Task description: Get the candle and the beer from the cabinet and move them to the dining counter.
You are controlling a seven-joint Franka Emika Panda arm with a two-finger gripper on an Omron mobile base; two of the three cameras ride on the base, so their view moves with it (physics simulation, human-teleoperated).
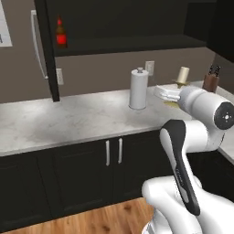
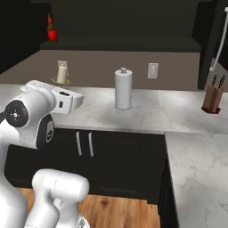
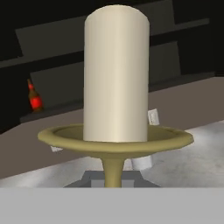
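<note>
Gripper [image 3: 113, 177]: closed on the stem of the candle holder, at the bottom of the hand view.
Candle [image 3: 116, 74]: cream-white, upright on its brass dish, held above the worktop [image 1: 68, 119], right of the paper roll [image 1: 138, 89] in the left base view, left of it in the right base view [image 2: 62, 73].
Beer [image 1: 61, 34]: upright on the cabinet shelf, at its left end, up and well left of the paper roll; small and red-labelled behind the candle in the hand view.
Cabinet [image 1: 128, 43]: black, open, above the paper roll; door edge hung down left of the roll.
Paper roll: upright on the worktop, near the wall outlet.
Knife block [image 2: 211, 98]: on the worktop, well right of the paper roll.
</note>
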